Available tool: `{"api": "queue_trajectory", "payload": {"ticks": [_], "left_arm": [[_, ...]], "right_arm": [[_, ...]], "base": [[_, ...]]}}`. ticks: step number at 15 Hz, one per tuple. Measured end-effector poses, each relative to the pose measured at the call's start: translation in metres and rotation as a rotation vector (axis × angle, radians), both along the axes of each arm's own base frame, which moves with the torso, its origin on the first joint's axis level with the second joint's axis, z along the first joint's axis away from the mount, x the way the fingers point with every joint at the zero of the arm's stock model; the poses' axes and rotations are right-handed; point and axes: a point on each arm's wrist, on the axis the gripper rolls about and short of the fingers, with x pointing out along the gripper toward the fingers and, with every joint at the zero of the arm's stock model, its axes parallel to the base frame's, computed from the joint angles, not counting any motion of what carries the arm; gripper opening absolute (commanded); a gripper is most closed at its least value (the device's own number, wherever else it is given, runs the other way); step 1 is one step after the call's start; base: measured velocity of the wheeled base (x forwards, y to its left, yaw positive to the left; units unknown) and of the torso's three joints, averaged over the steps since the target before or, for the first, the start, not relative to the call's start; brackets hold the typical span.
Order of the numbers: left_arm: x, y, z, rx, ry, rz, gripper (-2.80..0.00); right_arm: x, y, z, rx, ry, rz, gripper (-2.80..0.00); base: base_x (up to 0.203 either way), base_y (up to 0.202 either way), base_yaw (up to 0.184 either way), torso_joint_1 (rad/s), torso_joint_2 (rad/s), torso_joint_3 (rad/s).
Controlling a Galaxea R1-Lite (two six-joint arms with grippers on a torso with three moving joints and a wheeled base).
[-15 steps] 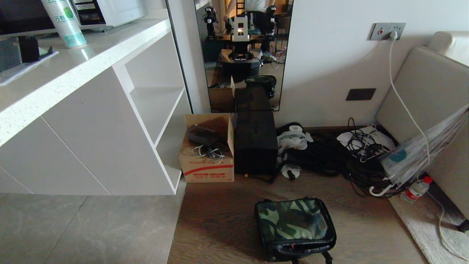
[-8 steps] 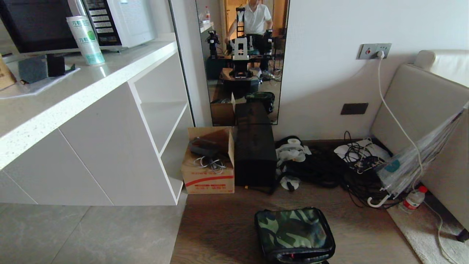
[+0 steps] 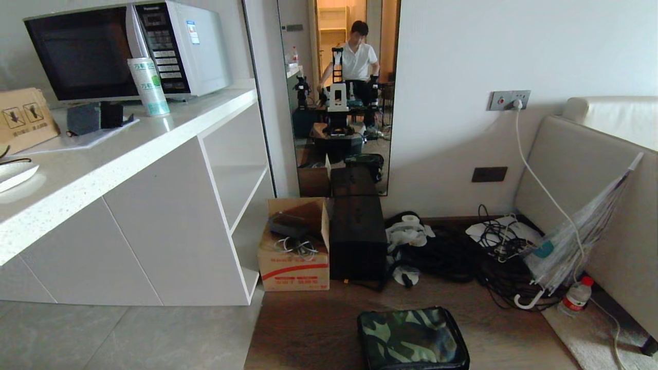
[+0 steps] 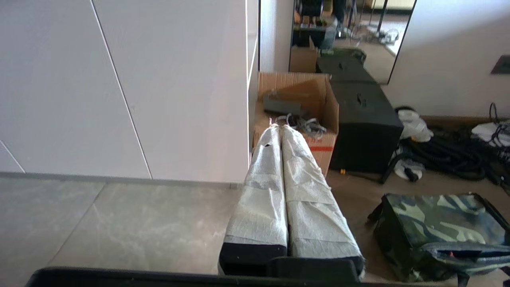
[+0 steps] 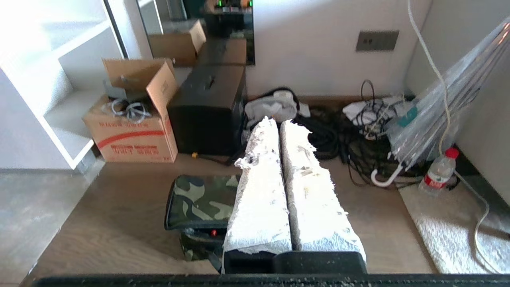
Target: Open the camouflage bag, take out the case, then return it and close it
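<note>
The camouflage bag (image 3: 411, 336) lies on the wooden floor at the bottom edge of the head view, green camouflage top up, black sides. It also shows in both wrist views, bag (image 4: 438, 223) and bag (image 5: 199, 199); a slit along its front edge shows a small red spot. The case is in view. My left gripper (image 4: 279, 126) hangs above the floor to the bag's left, its white-wrapped fingers pressed together and holding nothing. My right gripper (image 5: 279, 121) hangs over the bag's right part, shut and empty too. Neither arm shows in the head view.
Behind the bag stand a cardboard box (image 3: 294, 252) and a tall black box (image 3: 358, 239) against a mirror (image 3: 336, 103) that reflects a person. Cables (image 3: 462, 252), an umbrella (image 3: 576, 241) and a bottle (image 3: 576, 297) lie right, by a sofa (image 3: 591, 169). A white cabinet (image 3: 154, 221) stands left.
The head camera has tilted upward: the whole scene slid down, the bag now at the bottom edge and a microwave in view. Nothing on the floor moved.
</note>
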Motion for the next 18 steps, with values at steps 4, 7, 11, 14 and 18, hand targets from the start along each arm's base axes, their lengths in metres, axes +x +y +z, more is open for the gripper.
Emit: {"api": "queue_trajectory", "payload": {"ticks": [4,7,11,14,18], "left_arm": [[0.0,0.0,0.0,0.001,0.0,0.0,-2.8],[0.0,0.0,0.0,0.002,0.0,0.0,-2.8],[0.0,0.0,0.0,0.001,0.0,0.0,-2.8],[0.0,0.0,0.0,0.001,0.0,-0.001,-2.8],[0.0,0.0,0.0,0.002,0.0,-0.001,-2.8]], "right_arm": [[0.0,0.0,0.0,0.0,0.0,0.0,-2.8],[0.0,0.0,0.0,-0.001,0.0,0.001,-2.8],[0.0,0.0,0.0,0.0,0.0,0.001,-2.8],[0.0001,0.0,0.0,0.001,0.001,0.0,-2.8],[0.0001,0.0,-0.0001,0.0,0.002,-0.001,-2.8]], "base": [[0.0,0.0,0.0,0.002,0.0,0.157],[0.0,0.0,0.0,0.001,0.0,0.024],[0.0,0.0,0.0,0.0,0.0,0.0],[0.0,0.0,0.0,0.0,0.0,0.0],[0.0,0.0,0.0,0.0,0.0,0.0]]}}
